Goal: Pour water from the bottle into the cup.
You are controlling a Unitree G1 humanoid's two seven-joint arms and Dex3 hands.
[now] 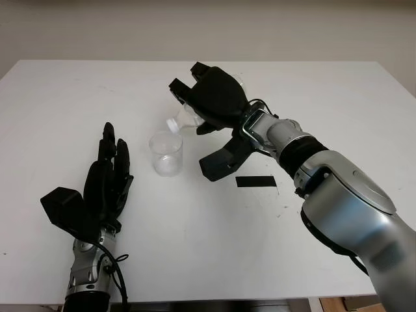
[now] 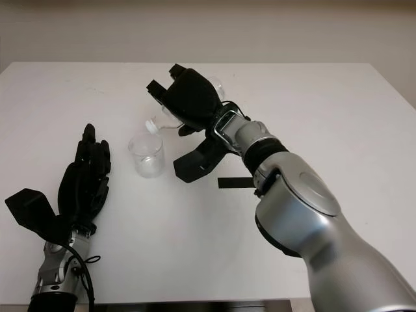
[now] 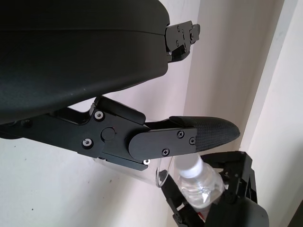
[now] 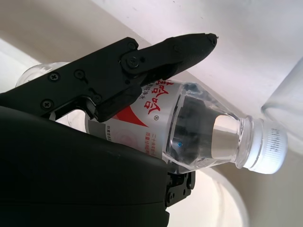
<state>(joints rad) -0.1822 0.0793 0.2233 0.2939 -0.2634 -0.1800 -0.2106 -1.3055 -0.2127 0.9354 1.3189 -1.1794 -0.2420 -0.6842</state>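
Below the right hand (image 1: 211,97), clamped on the tilted bottle (image 4: 199,132), waits the cup (image 1: 166,153), neck aimed rimward; left hand (image 1: 107,179) open nearby.

Bottle (image 4: 199,137): clear glossy plastic, ribbed white plastic cap, printed label with a slight sheen. Cup (image 1: 166,153): thin clear plastic, smooth, glossy. Right hand (image 1: 218,97) and left hand (image 1: 107,182): black plastic shells, matt to satin; one fingertip (image 3: 213,133) finely textured. Forearms: smooth silver, semi-gloss. Table (image 1: 78,97): white, smooth, matt. Tape strip (image 1: 256,182): matt black.
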